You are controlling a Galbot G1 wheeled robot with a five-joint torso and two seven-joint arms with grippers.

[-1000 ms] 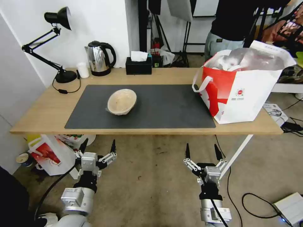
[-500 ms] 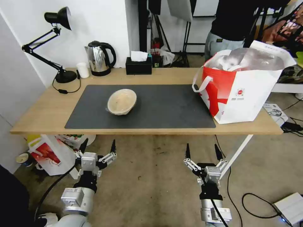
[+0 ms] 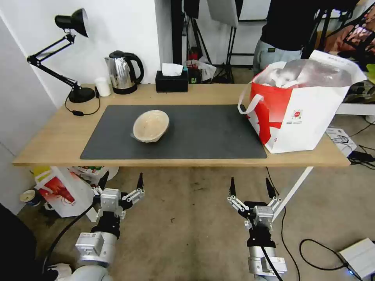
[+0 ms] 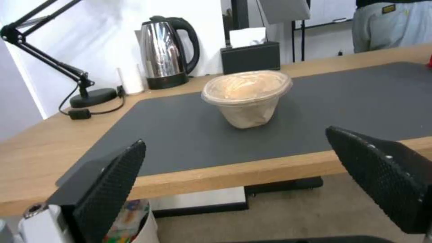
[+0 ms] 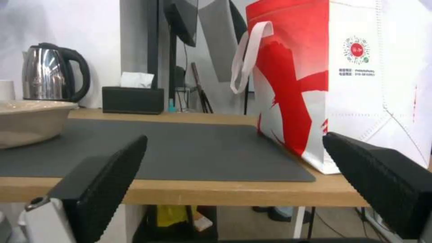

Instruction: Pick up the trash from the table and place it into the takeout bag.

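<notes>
A tan film-covered bowl of trash stands left of centre on the dark grey mat of the light-wood table; it also appears as the bowl and the bowl. The takeout bag, white with a red panel and strap handles, stands open at the table's right end, foil lining visible; the right wrist view shows the bag close. My left gripper and right gripper hang open below the table's front edge, nothing between their fingers.
Along the table's back stand a black desk lamp, a small white cup, a steel kettle and a black tissue box. A smaller white bag sits on the floor under the left end. Cables and a white box lie right.
</notes>
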